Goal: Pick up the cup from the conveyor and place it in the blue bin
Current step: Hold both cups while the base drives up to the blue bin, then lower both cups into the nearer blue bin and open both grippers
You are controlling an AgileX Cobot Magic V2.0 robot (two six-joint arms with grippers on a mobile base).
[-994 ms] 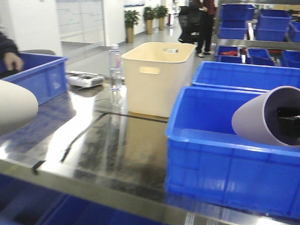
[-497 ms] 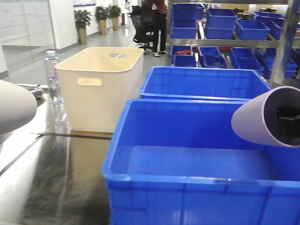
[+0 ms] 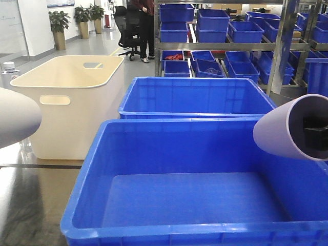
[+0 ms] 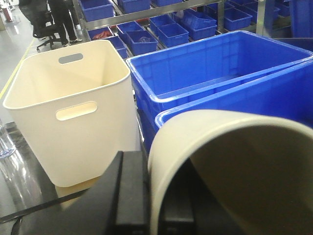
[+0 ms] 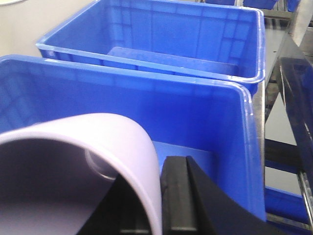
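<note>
A cream cup (image 3: 15, 120) juts in from the left edge, lying on its side. My left gripper (image 4: 154, 205) is shut on its wall (image 4: 234, 161), one finger outside and one inside the rim. A lilac cup (image 3: 287, 128) hangs at the right, over the near blue bin (image 3: 169, 124). My right gripper (image 5: 159, 205) is shut on that cup (image 5: 98, 142) the same way, above the bin's inside (image 5: 122, 98). The bin's floor shows nothing in it. The conveyor is out of view.
A second blue bin (image 3: 195, 97) stands right behind the near one. A cream tub with handle cutouts (image 3: 66, 102) sits to their left, a water bottle (image 3: 7, 69) beyond it. Shelves of smaller blue bins (image 3: 215, 31) and a person by an office chair (image 3: 133, 25) fill the background.
The view has swung right and closer: the blue bins now fill the centre and the cream tub has slid left. Both cups stay gripped at the same spots in the frame.
</note>
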